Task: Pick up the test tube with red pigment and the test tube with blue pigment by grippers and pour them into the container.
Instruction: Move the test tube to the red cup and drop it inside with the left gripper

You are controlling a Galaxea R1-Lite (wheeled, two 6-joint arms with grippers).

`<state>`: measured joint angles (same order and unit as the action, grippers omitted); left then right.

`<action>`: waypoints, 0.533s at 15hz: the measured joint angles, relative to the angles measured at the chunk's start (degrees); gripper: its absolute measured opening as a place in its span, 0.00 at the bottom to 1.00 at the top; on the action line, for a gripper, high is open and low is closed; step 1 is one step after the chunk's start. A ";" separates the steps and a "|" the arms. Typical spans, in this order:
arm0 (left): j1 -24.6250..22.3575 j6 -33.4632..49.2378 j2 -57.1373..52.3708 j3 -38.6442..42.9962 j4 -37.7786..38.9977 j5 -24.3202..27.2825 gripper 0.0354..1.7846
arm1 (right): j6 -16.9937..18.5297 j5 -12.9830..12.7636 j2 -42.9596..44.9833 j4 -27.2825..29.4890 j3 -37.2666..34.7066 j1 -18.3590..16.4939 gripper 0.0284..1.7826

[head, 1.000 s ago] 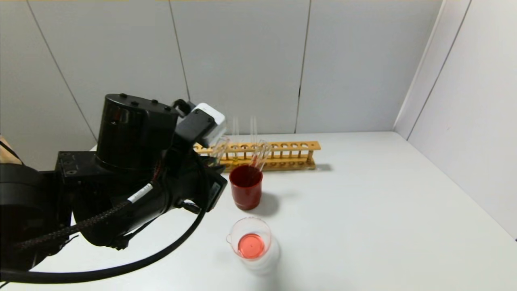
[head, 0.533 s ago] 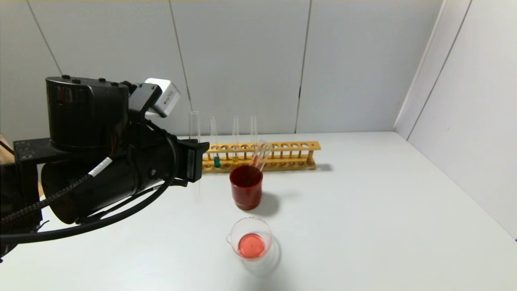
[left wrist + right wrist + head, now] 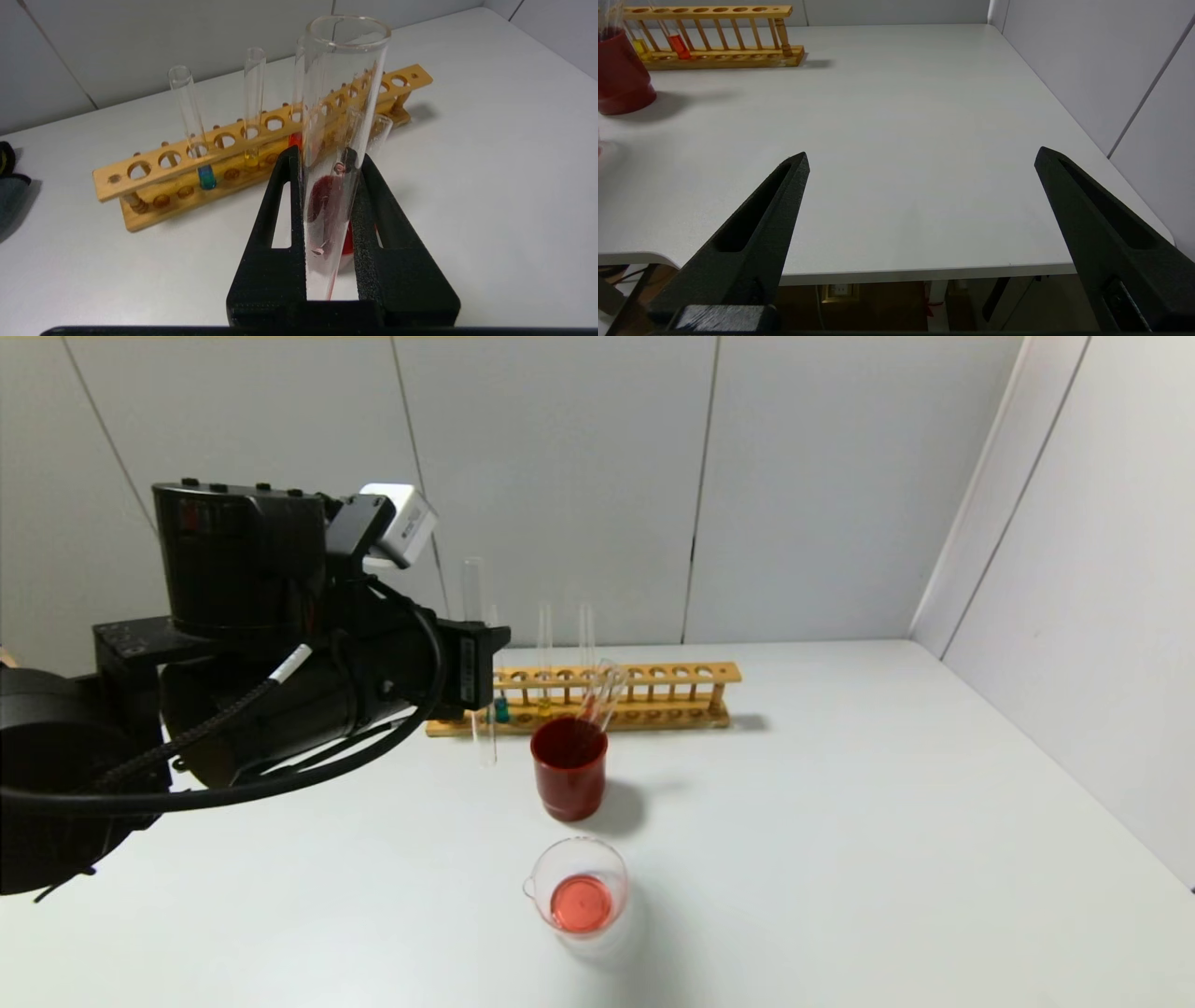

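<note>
White tabletop behind, left gripper (image 3: pixel 327 224) pinches an upright, emptied clear test tube (image 3: pixel 334 154) streaked red inside.

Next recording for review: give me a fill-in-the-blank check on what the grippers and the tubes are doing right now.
1. The left gripper, its fingers shut, holds a glass tube that is ___ apart from reddish residue.
2. The liquid in the container is ___.
3. The test tube with blue pigment stands in the wooden ___.
4. The right gripper hangs over the table edge with its fingers ___.

Missing words: empty; red; rack; open
</note>
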<state>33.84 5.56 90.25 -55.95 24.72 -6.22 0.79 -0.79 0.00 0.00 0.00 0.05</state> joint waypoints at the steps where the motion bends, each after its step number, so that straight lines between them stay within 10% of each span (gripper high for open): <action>1: -0.17 0.00 1.62 -1.32 0.79 0.21 0.17 | 0.00 0.00 0.00 0.00 0.00 0.02 0.95; 8: -1.13 1.33 11.72 -9.06 4.74 3.30 0.17 | -0.02 0.02 0.00 0.00 0.00 0.02 0.95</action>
<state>32.71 6.89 101.96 -65.01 29.46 -2.91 0.77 -0.77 0.00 0.00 0.00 0.07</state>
